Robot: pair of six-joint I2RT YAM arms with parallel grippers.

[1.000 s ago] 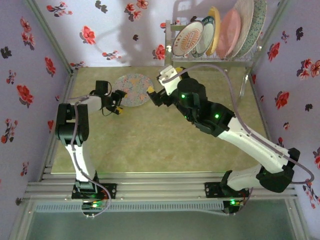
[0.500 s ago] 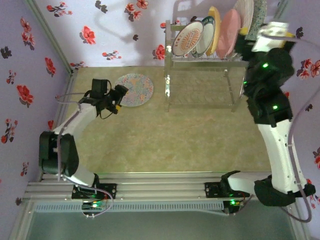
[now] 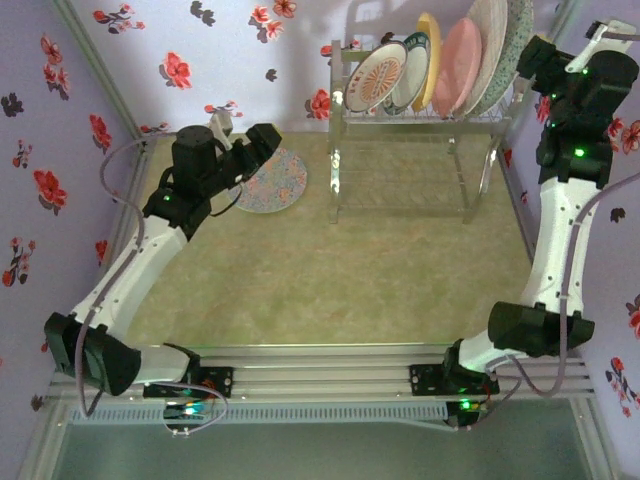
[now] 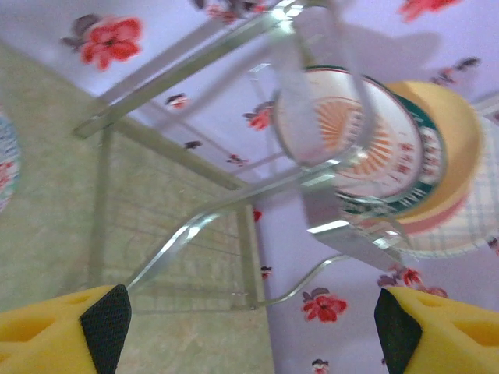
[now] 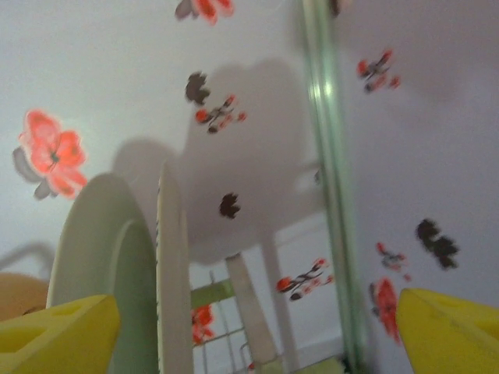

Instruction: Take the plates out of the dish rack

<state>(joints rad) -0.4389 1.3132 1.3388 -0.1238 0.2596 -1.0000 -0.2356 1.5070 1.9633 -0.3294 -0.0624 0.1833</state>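
just left of the right gripper (image 3: 528, 64) stand the racked plates (image 3: 458, 65).

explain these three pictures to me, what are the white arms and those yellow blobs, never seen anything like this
These are two robot arms bolted to the near edge of a table. The wide picture comes from a camera above and behind them. The other two come from a small camera on each wrist. The yellow blobs in the bottom corners are that arm's own fingertips.

On the table stands a metal dish rack holding upright plates, among them an orange-patterned plate, a yellow plate and a pink plate. One patterned plate lies flat on the table.

The left gripper is near that flat plate, facing the rack. The right gripper is up by the rack's right end. Both are open and hold nothing.
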